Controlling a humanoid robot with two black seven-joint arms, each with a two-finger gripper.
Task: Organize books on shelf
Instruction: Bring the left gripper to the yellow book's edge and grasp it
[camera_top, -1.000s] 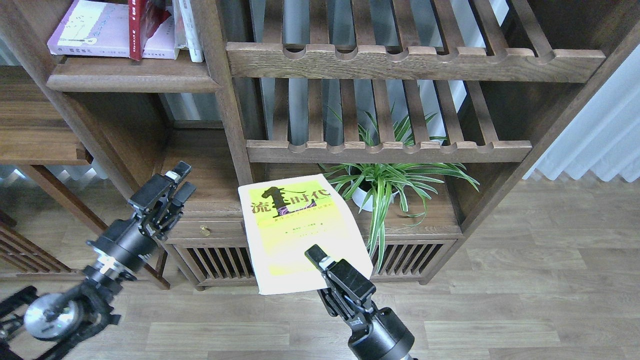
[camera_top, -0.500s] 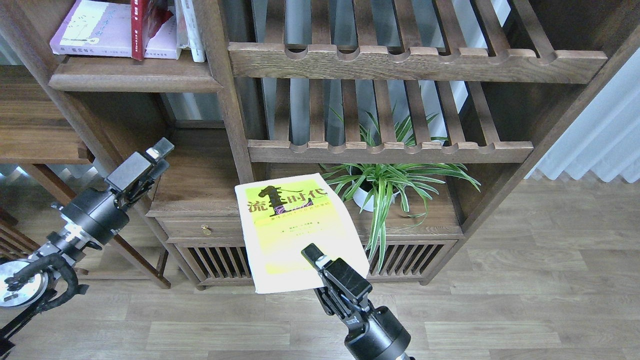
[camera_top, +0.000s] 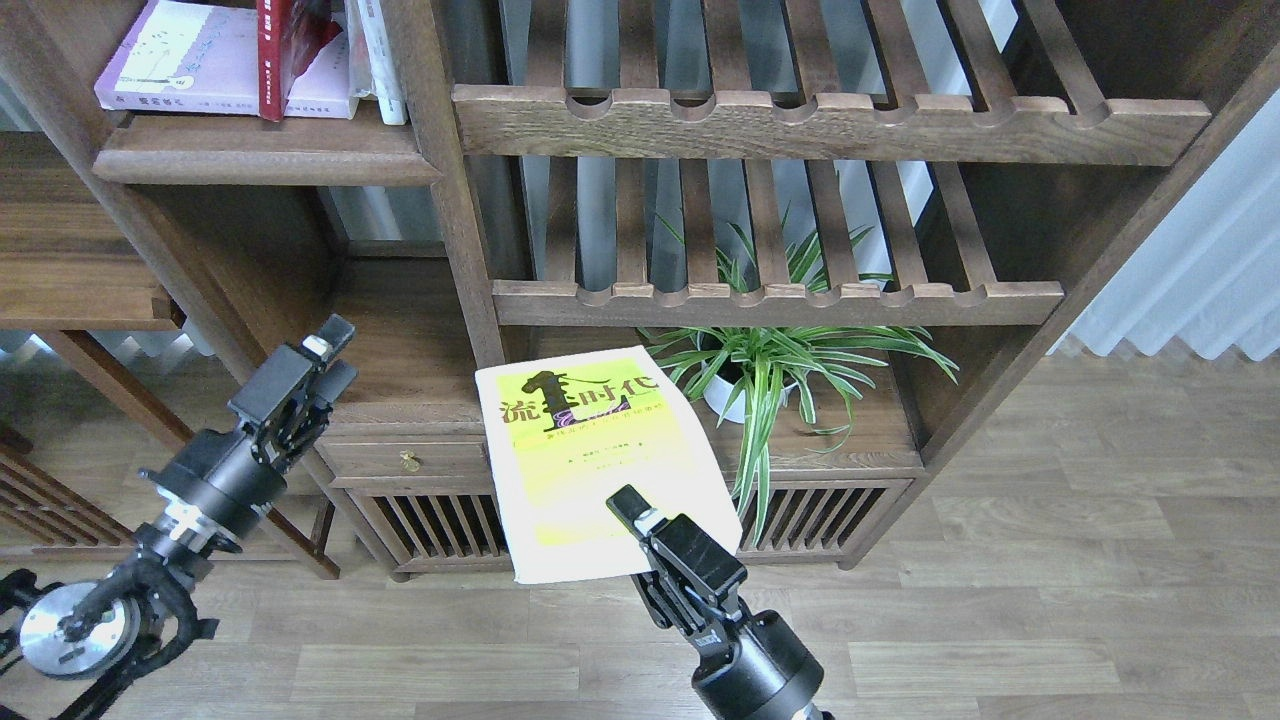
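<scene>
bookcase of dark wood fills most of what i see, with the shelf high at its left. on that board the lavender book lies flat, the red book stands leaning on top of it, and white-spined books stand upright just beside. two slatted racks span the middle, and a potted plant sits low down behind them.

the yellow-green book hangs in the air well below the shelf, face up, pinched only at its near edge by the right gripper, whose jaws are clamped on the cover. i reckon the thin paperback could droop or slide out of so small a grip on the way up, and its far corner could catch the post or the rack's front rail. set down carelessly, it could also tip the leaning red book.

the left gripper hovers by the low cabinet, touching nothing; i cannot tell if its dark fingers are apart.
</scene>
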